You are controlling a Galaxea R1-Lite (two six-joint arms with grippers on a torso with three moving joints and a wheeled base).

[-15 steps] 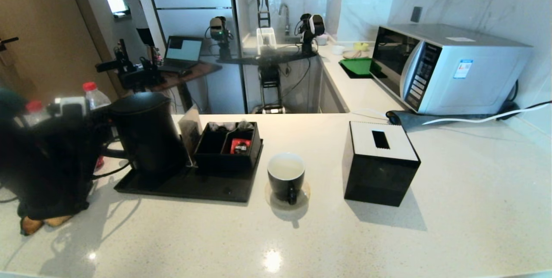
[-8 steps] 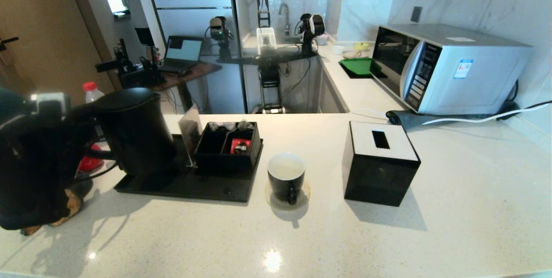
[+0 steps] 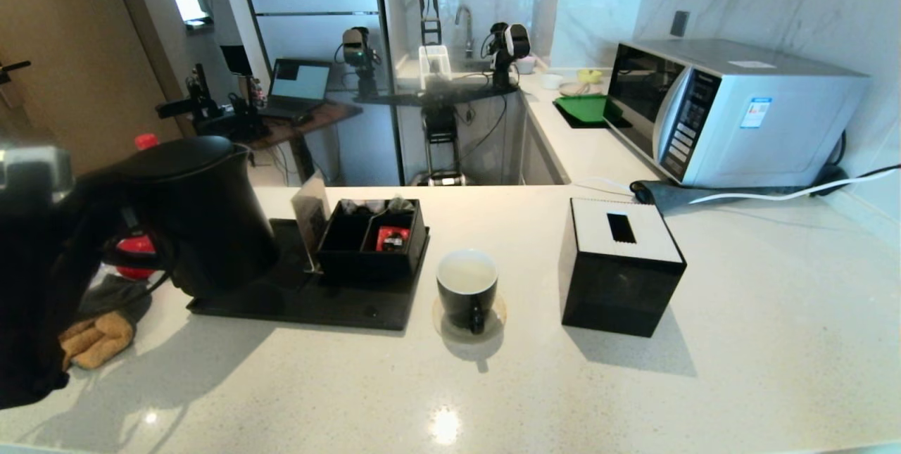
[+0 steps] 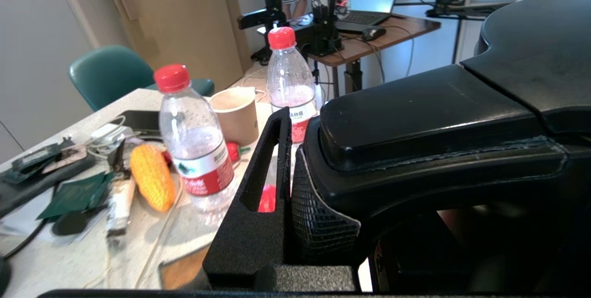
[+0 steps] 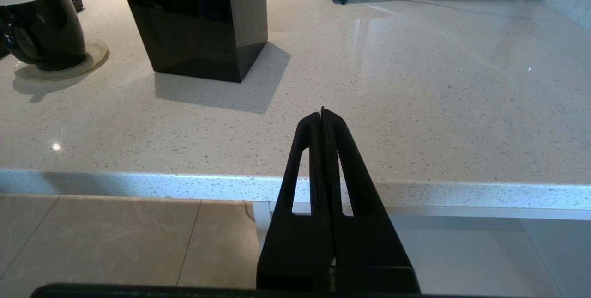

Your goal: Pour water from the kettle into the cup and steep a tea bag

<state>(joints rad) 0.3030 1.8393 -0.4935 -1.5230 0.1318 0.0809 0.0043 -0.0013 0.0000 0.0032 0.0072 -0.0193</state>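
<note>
My left gripper is shut on the loop handle of the matte black kettle. One finger presses the handle's side and the other is hidden behind it. The kettle stands upright over the left end of the black tray. The glossy black cup sits on a saucer right of the tray, with nothing in it. Pale greyish bags, perhaps tea bags, lie in the organiser's back compartments. My right gripper is held shut and empty at the counter's front edge.
A black organiser with a red packet stands on the tray. A black tissue box is right of the cup and a microwave stands behind it. Red-capped bottles, a paper cup and a yellow corn cob crowd the left end.
My left arm has carried the kettle leftward and nearer along the tray. The bottles behind it are now mostly hidden. The cup and the right arm have not moved.
</note>
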